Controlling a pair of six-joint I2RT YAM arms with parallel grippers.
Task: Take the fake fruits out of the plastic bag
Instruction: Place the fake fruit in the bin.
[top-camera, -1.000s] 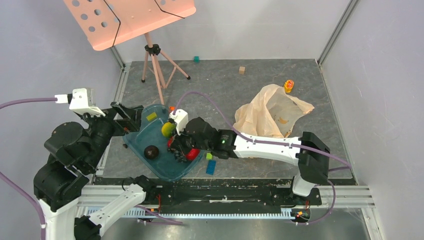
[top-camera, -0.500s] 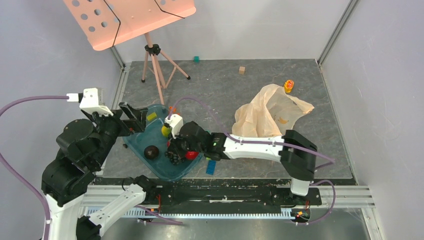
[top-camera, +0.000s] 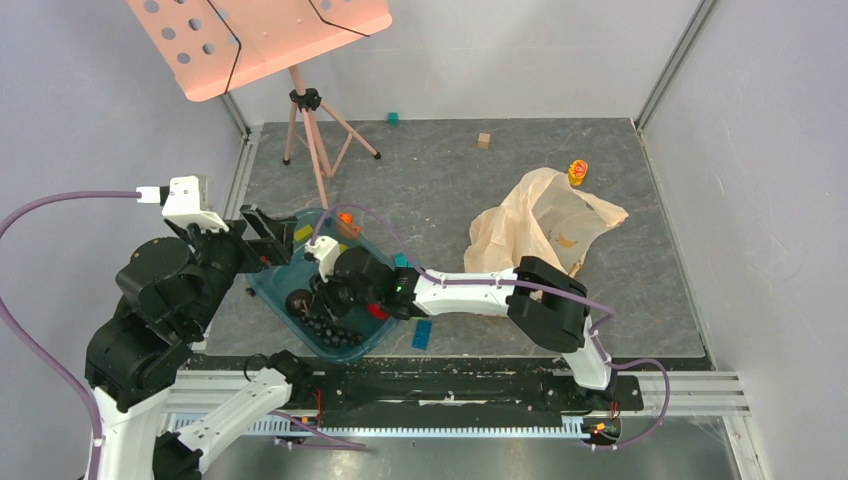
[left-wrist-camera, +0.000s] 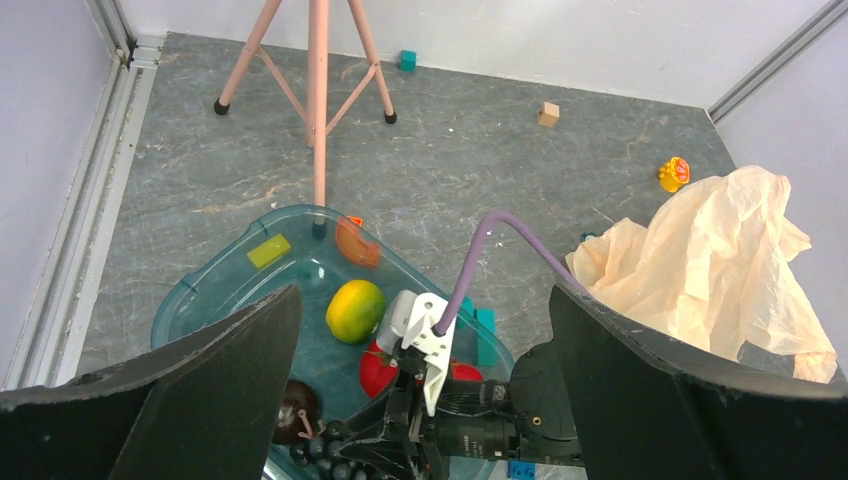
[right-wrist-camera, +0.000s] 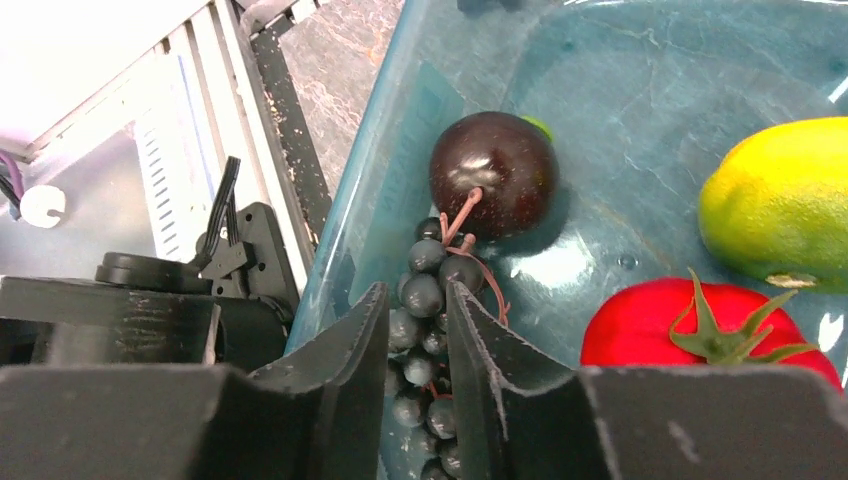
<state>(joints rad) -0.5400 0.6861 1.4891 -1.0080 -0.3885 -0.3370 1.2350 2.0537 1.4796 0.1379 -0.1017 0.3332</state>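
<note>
1. Right gripper (right-wrist-camera: 416, 298): the right arm is reaching across the table to the teal tray (right-wrist-camera: 620, 90), and the claw is hanging low over the tray's near-left corner. The two fingers (right-wrist-camera: 345, 365) are standing a narrow gap apart.
2. Grapes (right-wrist-camera: 424, 256): the dark bunch is lying on the tray floor against the side wall. It is running straight through the gap between the fingertips and out beyond them. It cannot be determined whether the fingers are pinching the bunch or are clear of it.
3. Other fruit in the tray, seen from the right wrist:
   - A dark plum-coloured ball (right-wrist-camera: 492, 168) is sitting just beyond the fingertips, touching the far end of the bunch.
   - A red fruit with a green calyx (right-wrist-camera: 700, 335) is lying to the right of the claw, apart from it.
   - A yellow-green fruit (right-wrist-camera: 775, 200) is lying beyond the red one.
4. Plastic bag (top-camera: 545, 225): the bag is lying crumpled on the table, well apart from the tray on the right side, with a small yellow-orange toy (top-camera: 577, 172) just behind it.
5. Left gripper (top-camera: 262, 236): this claw is hovering over the tray's left rim with its jaws spread wide, grasping nothing.
</note>
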